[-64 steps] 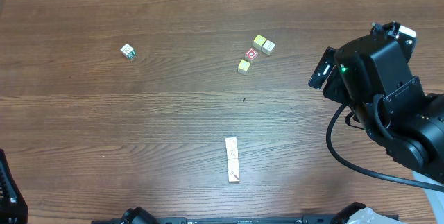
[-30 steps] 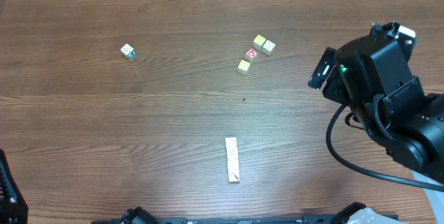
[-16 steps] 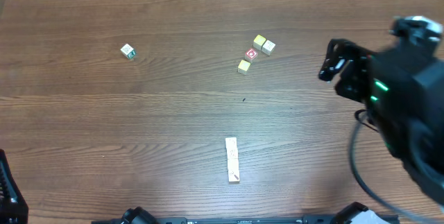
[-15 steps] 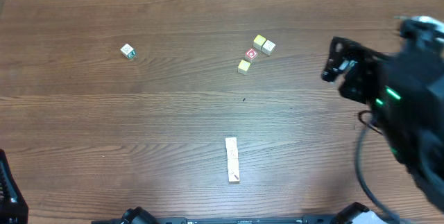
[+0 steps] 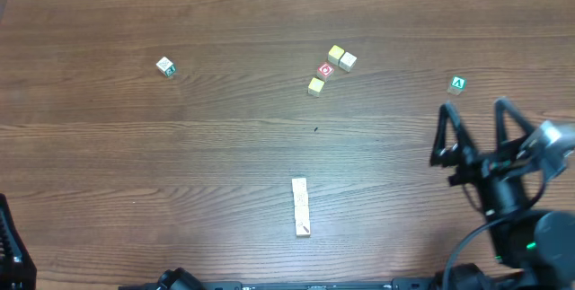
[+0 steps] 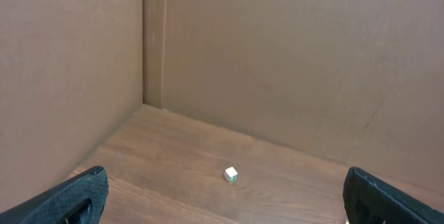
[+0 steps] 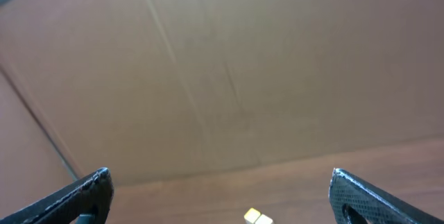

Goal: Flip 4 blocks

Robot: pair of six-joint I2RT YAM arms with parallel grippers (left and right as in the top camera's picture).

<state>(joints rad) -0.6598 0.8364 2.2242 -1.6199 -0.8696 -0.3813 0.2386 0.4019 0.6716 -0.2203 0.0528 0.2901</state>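
Plain cardboard walls (image 6: pixel 277 64) close in the desk (image 5: pixel 180 164) at the back and left. Among the other things on the wood, a green cube (image 5: pixel 458 84) with a white A lies just ahead of the right pincer (image 5: pixel 473 128). A pale strip (image 5: pixel 301 206) lies lengthwise near the front edge; we cannot tell whether it is one piece or a row. A ringed cube (image 5: pixel 325 70), red on white, sits in the midst of the cluster at mid-desk.

There we find three of the blocks. The pale yellow block (image 5: pixel 335 54) touches the cream block (image 5: pixel 348 60), and the yellowish block (image 5: pixel 315 85) lies just beside the ringed cube. The white block (image 5: pixel 164 66), with a green mark, lies well apart on the left.

The right pincer is spread wide and holds nothing. The left pincer (image 6: pixel 225 200) gapes just as wide and empty, with the white block ahead of it.
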